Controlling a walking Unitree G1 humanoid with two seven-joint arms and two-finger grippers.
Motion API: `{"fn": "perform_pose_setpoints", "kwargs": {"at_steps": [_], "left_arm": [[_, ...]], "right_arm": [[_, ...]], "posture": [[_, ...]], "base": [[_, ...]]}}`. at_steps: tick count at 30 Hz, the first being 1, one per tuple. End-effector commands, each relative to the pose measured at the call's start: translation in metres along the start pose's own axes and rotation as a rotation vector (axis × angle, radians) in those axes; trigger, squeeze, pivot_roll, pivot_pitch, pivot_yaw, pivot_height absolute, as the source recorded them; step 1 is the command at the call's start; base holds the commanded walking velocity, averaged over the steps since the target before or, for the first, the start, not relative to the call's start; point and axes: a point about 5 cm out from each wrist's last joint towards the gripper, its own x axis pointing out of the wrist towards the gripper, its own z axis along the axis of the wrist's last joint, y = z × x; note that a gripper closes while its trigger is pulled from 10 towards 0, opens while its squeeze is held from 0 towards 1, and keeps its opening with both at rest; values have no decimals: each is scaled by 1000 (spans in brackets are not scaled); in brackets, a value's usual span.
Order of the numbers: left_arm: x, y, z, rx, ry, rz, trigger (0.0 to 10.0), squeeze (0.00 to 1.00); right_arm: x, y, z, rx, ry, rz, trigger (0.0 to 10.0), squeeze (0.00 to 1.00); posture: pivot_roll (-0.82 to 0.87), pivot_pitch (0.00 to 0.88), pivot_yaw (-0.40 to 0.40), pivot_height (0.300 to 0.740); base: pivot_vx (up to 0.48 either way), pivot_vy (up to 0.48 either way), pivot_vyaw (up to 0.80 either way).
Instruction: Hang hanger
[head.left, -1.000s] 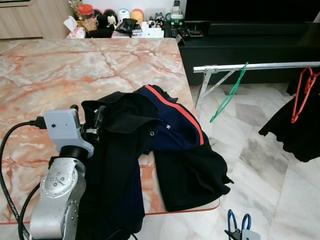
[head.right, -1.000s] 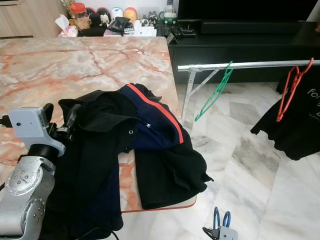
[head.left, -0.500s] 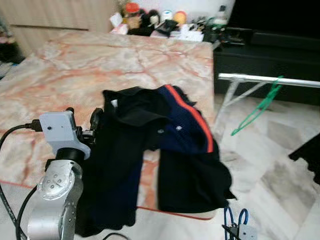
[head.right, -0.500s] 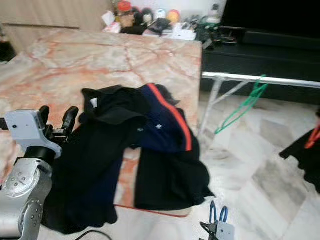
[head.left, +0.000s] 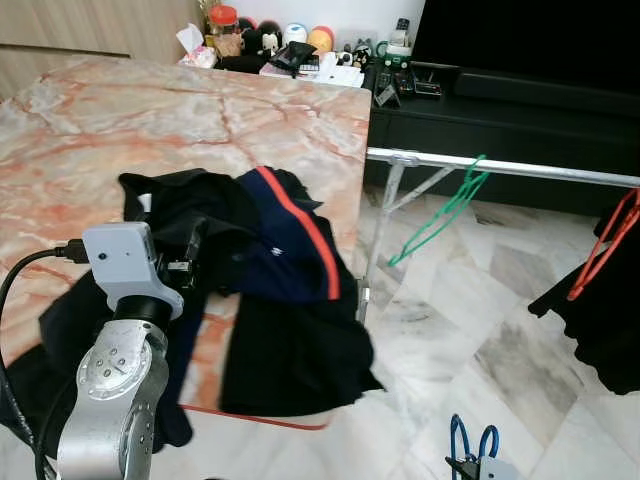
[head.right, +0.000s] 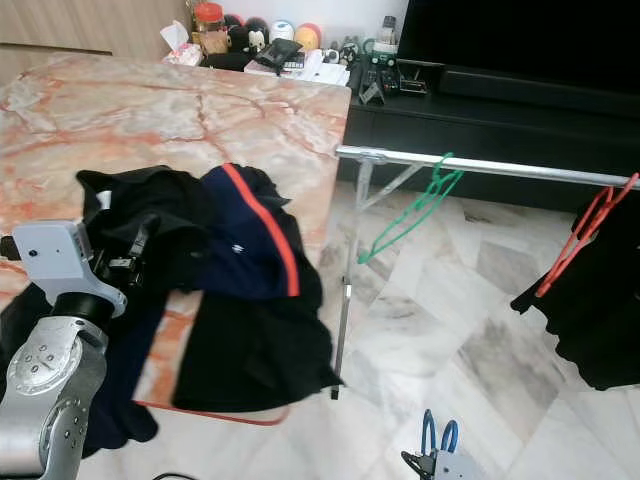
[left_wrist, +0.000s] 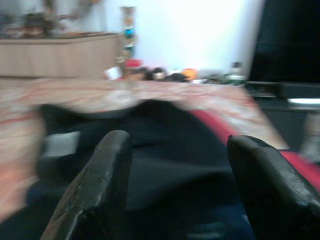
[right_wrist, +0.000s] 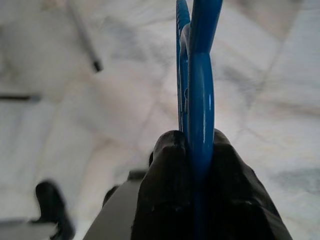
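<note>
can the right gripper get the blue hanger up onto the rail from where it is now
Probably not yet. The right gripper is shut on the blue hanger low over the floor, well below and short of the rail. Nothing blocks the way between the green hanger and red hanger.

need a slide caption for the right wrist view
Right tool shut on a blue hanger, held over the marble floor.
</note>
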Motion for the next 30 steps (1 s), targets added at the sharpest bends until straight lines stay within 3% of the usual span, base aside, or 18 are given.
{"fn": "perform_pose_setpoints", "kwargs": {"at_steps": [1, 20, 24, 25, 27, 29, 30], "left_arm": [[0, -9, 1, -21, -9, -30, 10000, 0], [-1, -11, -2, -16, 6, -53, 10000, 0], [-6, -18, -11, -51, 72, -128, 10000, 0], [-9, -23, -18, -40, 118, -203, 10000, 0], [-16, -28, -29, -14, 195, -317, 10000, 0], [-28, -35, -46, 92, 292, -486, 10000, 0], [-31, -36, -51, 106, 318, -518, 10000, 0]], "right_arm": [[-3, -15, -11, 9, 36, -43, 10000, 0], [-3, -16, -10, 10, 26, -55, 10000, 0], [-3, -16, -9, 8, 25, -53, 10000, 0], [-3, -15, -9, 5, 22, -50, 10000, 0], [-3, -15, -8, 4, 17, -47, 10000, 0], [-2, -13, -3, 3, 3, -41, 10000, 0], [-1, -12, -2, 3, -2, -39, 10000, 0]], "posture": [[97, 177, -42, 740], [93, 181, -42, 740], [92, 182, -43, 740], [92, 183, -43, 740], [92, 183, -43, 740], [88, 182, -42, 740], [86, 184, -41, 740]], "base": [[0, -480, -800], [0, -465, 0], [0, 0, 0], [0, 0, 0], [0, 0, 0], [0, 0, 0], [0, 0, 0]]}}
